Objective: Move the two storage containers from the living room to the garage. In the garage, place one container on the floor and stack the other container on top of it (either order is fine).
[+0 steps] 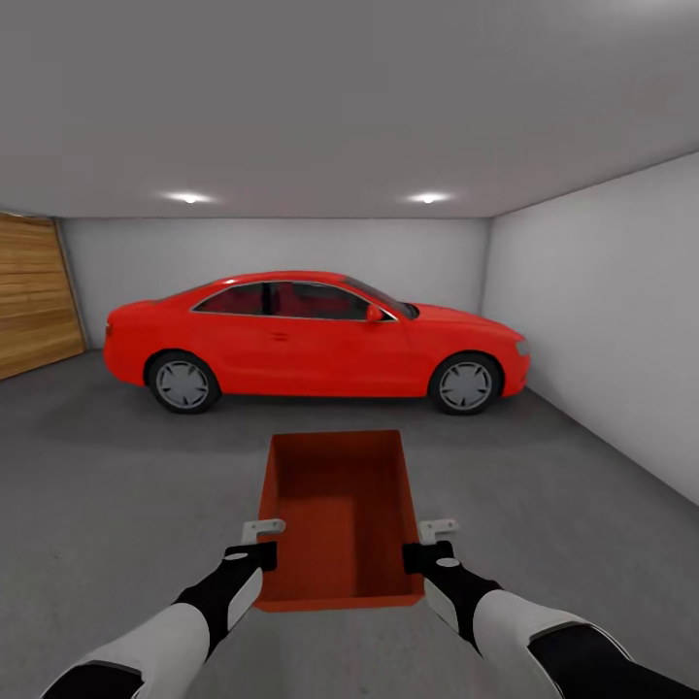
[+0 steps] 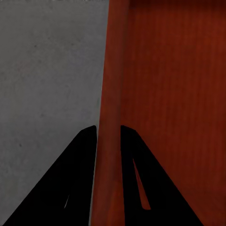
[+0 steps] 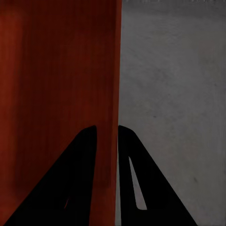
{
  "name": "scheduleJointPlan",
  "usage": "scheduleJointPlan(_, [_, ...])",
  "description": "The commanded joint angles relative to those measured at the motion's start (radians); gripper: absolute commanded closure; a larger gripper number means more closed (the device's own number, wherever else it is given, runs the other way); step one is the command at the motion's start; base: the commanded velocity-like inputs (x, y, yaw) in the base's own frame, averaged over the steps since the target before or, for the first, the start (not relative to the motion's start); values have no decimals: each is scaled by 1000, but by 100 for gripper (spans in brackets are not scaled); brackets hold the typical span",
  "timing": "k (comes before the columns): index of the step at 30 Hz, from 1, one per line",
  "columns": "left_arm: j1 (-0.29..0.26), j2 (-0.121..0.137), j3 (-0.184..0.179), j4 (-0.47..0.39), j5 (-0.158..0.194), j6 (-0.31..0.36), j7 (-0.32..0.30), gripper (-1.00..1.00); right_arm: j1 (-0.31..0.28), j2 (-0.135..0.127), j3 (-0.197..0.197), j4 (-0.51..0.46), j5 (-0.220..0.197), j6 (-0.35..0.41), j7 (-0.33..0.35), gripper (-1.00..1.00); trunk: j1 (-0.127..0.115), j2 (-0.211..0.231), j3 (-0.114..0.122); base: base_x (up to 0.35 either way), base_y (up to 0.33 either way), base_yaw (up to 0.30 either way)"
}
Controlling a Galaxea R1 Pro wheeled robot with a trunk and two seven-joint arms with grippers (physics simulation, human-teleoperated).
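Observation:
One orange-red open-top storage container (image 1: pixel 340 515) is held level in front of me, over the garage's dark grey floor (image 1: pixel 116 485). My left gripper (image 1: pixel 260 546) is shut on its left wall near the near corner. In the left wrist view the gripper (image 2: pixel 108 134) straddles that wall (image 2: pixel 113 70), with one finger inside the box and one outside. My right gripper (image 1: pixel 427 546) is shut on the right wall in the same way. The right wrist view shows the gripper (image 3: pixel 108 134) pinching the wall's edge (image 3: pixel 115 70). The box is empty. The second container is out of view.
A red car (image 1: pixel 311 340) stands side-on across the back of the garage. A wooden plank door (image 1: pixel 34 301) is at the far left, and a white wall (image 1: pixel 602 320) runs along the right. Open grey floor lies between me and the car.

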Motion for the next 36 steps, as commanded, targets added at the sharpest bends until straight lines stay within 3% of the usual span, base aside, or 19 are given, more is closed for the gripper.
scheduleJointPlan(1, [0,30,16,-1,0,8,17,100,-1,-1,-14,-1,-11,-6,-5,100,1,-1,0,322,0,0])
scheduleJointPlan(28, [0,29,16,-1,0,8,17,100,-1,-1,-14,-1,-11,-7,-5,100,1,-1,0,322,0,-2])
scheduleJointPlan(36, [0,29,16,-1,0,8,17,100,-1,-1,-14,-1,-11,-5,-8,100,1,-1,0,322,0,-230])
